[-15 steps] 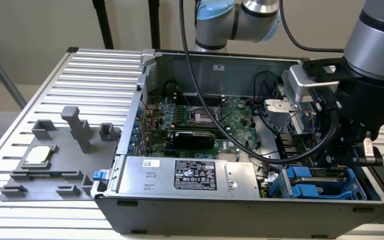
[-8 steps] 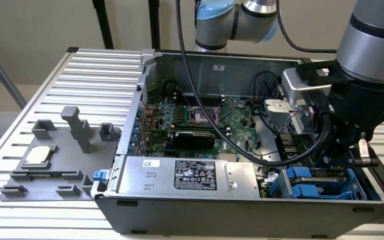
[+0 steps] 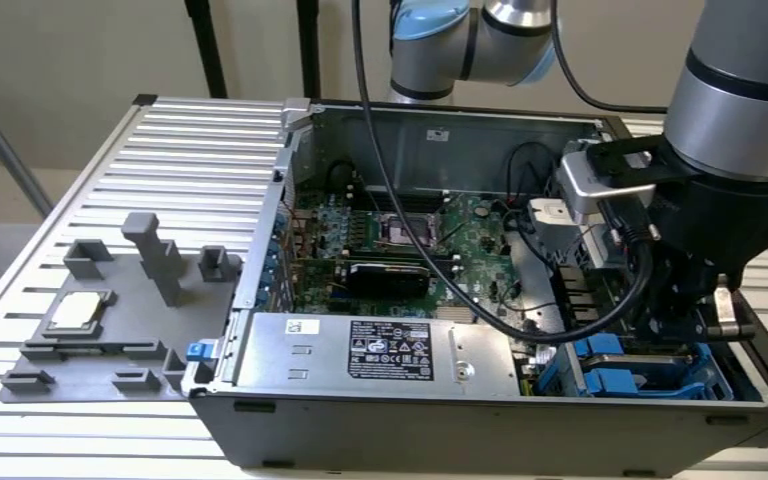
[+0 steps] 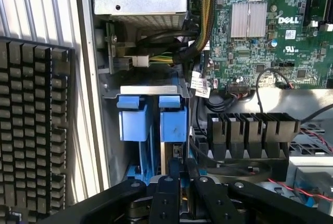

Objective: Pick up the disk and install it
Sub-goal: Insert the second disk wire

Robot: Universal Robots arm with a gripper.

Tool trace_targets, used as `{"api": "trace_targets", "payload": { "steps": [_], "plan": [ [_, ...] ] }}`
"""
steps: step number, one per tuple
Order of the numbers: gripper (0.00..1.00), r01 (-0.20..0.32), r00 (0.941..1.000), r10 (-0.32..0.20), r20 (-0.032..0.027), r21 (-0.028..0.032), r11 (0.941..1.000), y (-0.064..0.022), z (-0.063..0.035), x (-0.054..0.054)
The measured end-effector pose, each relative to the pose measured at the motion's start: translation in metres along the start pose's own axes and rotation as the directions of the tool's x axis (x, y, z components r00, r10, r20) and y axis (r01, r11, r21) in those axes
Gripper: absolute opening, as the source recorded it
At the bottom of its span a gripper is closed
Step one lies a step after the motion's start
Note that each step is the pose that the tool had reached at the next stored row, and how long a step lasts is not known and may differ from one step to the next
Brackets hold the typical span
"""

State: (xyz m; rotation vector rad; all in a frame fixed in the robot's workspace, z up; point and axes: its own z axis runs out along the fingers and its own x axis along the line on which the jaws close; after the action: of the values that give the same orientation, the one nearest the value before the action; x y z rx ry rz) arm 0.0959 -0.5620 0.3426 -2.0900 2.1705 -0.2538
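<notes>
The disk (image 4: 173, 125) stands edge-on in the drive bay of the open computer case (image 3: 491, 420), its bright blue carrier tab facing the wrist camera. My gripper (image 4: 179, 171) is lowered into that bay at the front corner of the case on the exterior view's right. Its black fingers (image 4: 165, 186) are shut on the thin edge of the disk. In the exterior view the gripper (image 3: 684, 325) hangs just above the blue carriers (image 3: 624, 380), and the arm hides the grip itself.
A second blue carrier (image 4: 131, 120) sits beside the held one. Black cables (image 3: 598, 300) loop close to the wrist. The grey power-supply box (image 3: 371, 345) and the motherboard (image 3: 398, 240) lie inside the case. A grey fixture with a CPU chip (image 3: 77, 310) lies outside, and so does a keyboard (image 4: 31, 130).
</notes>
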Motion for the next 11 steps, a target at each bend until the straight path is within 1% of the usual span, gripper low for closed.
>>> {"api": "trace_targets", "payload": {
  "steps": [3,11],
  "plan": [
    [0.17,0.0,1.0,0.0,0.0002,0.0012,1.0,0.0003,0.0012,0.0],
    [0.17,-0.001,1.0,0.001,0.0023,0.0015,1.0,-0.0006,0.0031,-0.0001]
  ]
}}
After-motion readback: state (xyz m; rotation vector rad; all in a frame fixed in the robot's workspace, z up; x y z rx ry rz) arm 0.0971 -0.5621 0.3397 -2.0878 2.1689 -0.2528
